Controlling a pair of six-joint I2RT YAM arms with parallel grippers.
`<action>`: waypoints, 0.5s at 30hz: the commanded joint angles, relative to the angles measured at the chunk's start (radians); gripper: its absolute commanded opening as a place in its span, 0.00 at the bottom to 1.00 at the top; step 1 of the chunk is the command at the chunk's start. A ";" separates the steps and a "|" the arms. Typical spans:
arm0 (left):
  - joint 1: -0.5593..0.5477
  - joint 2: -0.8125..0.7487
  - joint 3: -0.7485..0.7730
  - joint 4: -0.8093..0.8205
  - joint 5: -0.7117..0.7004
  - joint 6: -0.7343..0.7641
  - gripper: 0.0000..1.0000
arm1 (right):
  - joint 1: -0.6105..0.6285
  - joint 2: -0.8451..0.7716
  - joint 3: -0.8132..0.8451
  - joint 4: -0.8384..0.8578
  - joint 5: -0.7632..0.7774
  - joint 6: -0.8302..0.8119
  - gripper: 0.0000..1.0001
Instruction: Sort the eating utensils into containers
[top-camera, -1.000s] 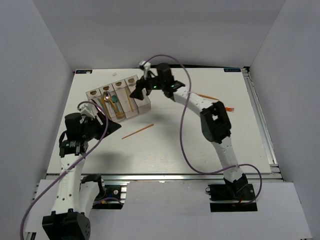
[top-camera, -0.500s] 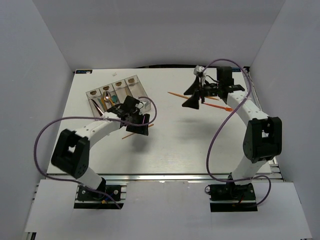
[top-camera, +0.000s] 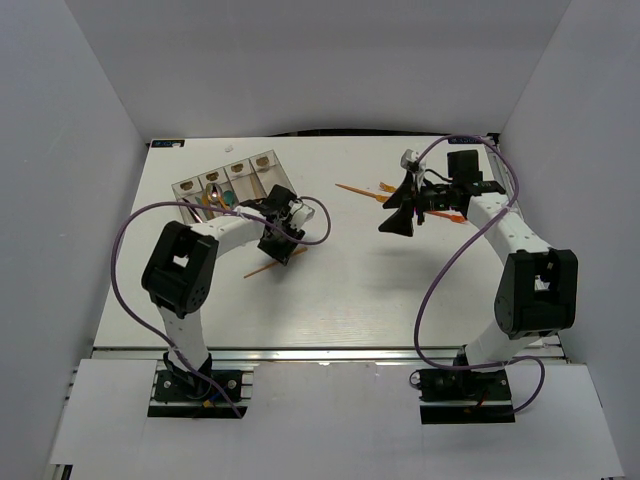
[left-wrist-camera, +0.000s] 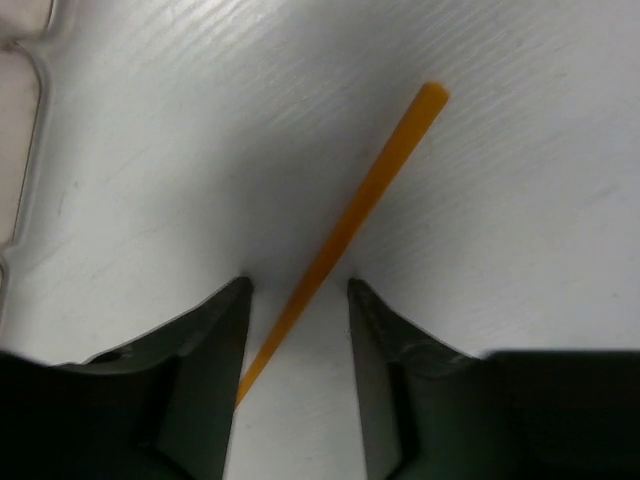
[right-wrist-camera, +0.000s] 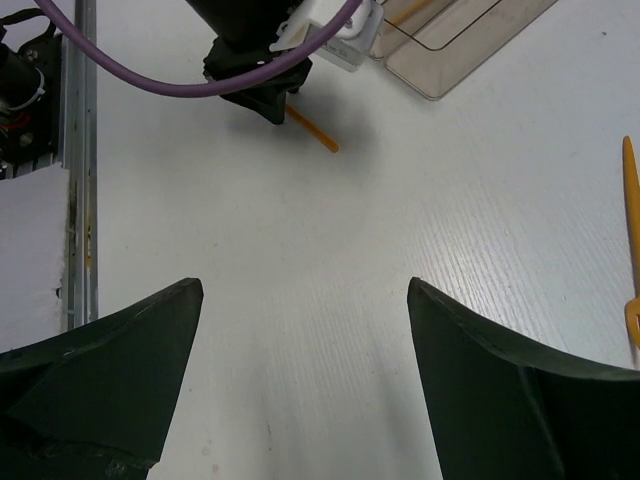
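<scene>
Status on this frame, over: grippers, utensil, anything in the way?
Left gripper open, straddling orange stick on table beside bins. Right gripper open, empty, hovering. Nothing blocking the stick.

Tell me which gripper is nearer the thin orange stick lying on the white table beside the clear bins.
Left. The left gripper straddles the thin orange stick, one finger each side; the right gripper hangs open far off to its right.

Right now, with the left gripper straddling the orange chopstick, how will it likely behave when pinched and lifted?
The orange chopstick looks thin and straight, so probably stiff and very light. Its rounded end suggests it could roll on the smooth table if the left gripper nudges it sideways. So slender, it may pivot once pinched.
</scene>
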 joint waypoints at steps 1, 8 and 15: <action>-0.004 0.001 0.001 0.000 0.034 0.046 0.50 | -0.015 -0.021 0.004 -0.028 0.002 -0.029 0.89; -0.004 -0.005 -0.088 0.055 0.045 0.016 0.28 | -0.021 0.003 0.022 -0.044 0.000 -0.029 0.89; -0.004 -0.063 -0.102 0.067 0.099 -0.053 0.06 | -0.023 0.000 0.027 -0.102 0.025 -0.078 0.89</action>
